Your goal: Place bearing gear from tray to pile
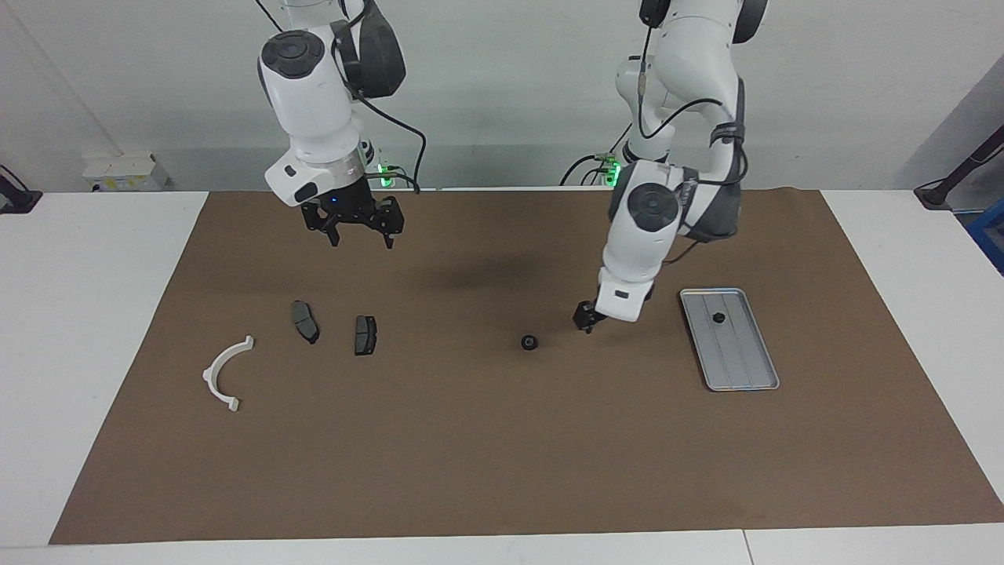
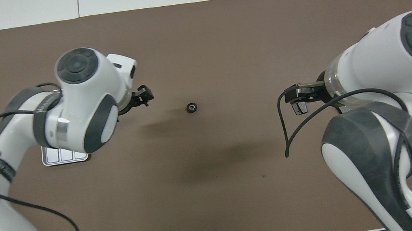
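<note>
A small black bearing gear (image 1: 529, 342) lies alone on the brown mat near the table's middle; it also shows in the overhead view (image 2: 191, 107). The silver ridged tray (image 1: 729, 339) lies toward the left arm's end and holds another small black part (image 1: 718, 318). My left gripper (image 1: 587, 318) hangs low over the mat between the gear and the tray, holding nothing. The pile lies toward the right arm's end: a white semicircular bracket (image 1: 227, 373) and two dark brake pads (image 1: 305, 320) (image 1: 365, 334). My right gripper (image 1: 362, 239) is open and empty, raised over the mat near the pads.
The brown mat (image 1: 502, 455) covers most of the white table. In the overhead view the left arm hides all but a corner of the tray (image 2: 64, 158), and the right arm hides the pile. A white box (image 1: 125, 171) stands at the table's edge by the wall.
</note>
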Action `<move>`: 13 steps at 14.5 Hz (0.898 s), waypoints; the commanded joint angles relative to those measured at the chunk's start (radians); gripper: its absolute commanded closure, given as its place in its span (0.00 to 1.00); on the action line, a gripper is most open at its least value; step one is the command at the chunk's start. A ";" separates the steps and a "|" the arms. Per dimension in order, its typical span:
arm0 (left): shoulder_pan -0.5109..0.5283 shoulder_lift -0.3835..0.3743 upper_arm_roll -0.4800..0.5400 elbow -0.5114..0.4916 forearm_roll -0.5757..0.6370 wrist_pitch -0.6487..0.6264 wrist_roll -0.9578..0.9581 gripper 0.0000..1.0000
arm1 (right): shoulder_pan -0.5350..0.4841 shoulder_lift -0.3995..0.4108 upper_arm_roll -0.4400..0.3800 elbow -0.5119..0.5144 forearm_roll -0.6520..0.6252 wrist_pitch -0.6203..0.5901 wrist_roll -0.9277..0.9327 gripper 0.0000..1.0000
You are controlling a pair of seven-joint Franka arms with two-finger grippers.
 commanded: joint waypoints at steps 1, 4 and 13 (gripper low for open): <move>0.192 -0.101 -0.011 -0.159 0.006 0.029 0.355 0.00 | 0.094 0.081 -0.002 0.003 -0.001 0.093 0.166 0.00; 0.298 -0.101 -0.011 -0.191 0.004 0.097 0.543 0.08 | 0.180 0.202 -0.002 0.079 -0.044 0.137 0.346 0.00; 0.346 -0.095 -0.009 -0.314 0.004 0.265 0.559 0.41 | 0.339 0.684 -0.004 0.535 -0.140 0.134 0.661 0.05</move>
